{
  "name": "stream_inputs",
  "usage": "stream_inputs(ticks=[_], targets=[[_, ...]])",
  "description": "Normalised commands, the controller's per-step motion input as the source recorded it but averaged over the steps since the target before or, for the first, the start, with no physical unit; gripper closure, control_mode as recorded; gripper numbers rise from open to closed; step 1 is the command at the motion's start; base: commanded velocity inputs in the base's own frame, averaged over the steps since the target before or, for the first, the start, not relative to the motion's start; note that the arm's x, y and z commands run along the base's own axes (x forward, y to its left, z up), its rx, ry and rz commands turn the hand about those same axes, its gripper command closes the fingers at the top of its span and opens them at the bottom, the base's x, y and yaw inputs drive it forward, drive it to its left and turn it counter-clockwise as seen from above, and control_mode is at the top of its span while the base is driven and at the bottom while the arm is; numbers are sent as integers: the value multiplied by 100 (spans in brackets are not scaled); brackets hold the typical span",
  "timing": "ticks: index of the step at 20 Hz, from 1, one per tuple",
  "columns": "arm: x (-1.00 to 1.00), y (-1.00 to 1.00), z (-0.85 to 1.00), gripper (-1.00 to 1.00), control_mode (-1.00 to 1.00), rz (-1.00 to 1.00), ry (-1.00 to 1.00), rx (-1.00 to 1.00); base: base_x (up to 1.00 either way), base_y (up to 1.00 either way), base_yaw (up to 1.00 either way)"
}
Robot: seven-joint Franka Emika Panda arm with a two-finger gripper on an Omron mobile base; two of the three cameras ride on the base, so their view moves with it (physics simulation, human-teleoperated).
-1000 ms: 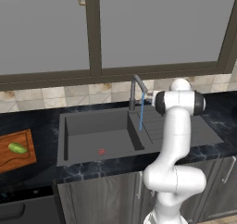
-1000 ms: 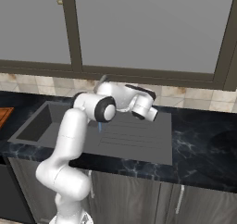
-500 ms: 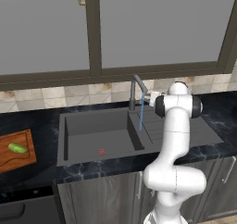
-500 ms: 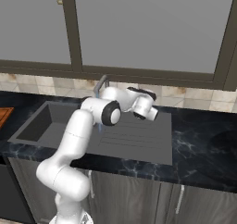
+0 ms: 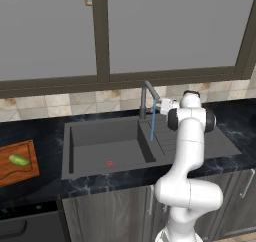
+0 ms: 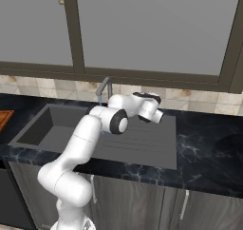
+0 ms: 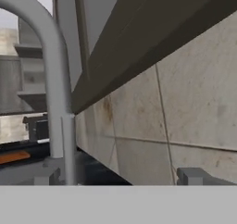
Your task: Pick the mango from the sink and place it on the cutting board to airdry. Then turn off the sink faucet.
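Observation:
The mango (image 5: 18, 160) lies on the reddish-brown cutting board (image 5: 20, 173), on the counter left of the sink (image 5: 90, 133). Water runs in a thin blue stream (image 5: 152, 127) from the spout of the sink faucet (image 5: 146, 97) onto the drainboard's edge. My gripper (image 5: 162, 105) hovers just right of the spout, below its top. In the hand view the gripper (image 7: 115, 177) is open, its fingertips (image 7: 40, 174) far apart, with the faucet's curved stem (image 7: 53, 84) rising close by the left one. From the right side the faucet (image 6: 105, 87) stands left of my hand (image 6: 149, 106).
A tiny red spot (image 5: 109, 163) lies on the basin floor. The ribbed drainboard (image 6: 142, 138) lies under my forearm. The tiled backsplash (image 7: 180, 121) and dark window frame (image 5: 102, 41) stand close behind the faucet. Black marbled counter (image 6: 209, 143) stretches to the right.
The arm's elbow has swung and twisted a little, nudging the hand slightly closer to the faucet. The jaws stay wide, and the mango and board have not moved.

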Motion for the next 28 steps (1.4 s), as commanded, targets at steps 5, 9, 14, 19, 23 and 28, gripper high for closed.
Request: stream_inputs(ticks=[5,9,14,19,23,28], targets=[[27,0,-15,-100,-100,0,0,0,0,0,0],[18,0,-5,-100,-100,0,0,0,0,0,0],[16,0,-3,-100,-100,-1,0,0,0,0,0],[11,0,0,-100,-100,-5,0,0,0,0,0],[8,0,0,-100,-100,-6,0,0,0,0,0],[7,10,7,-100,-100,-2,0,0,0,0,0]])
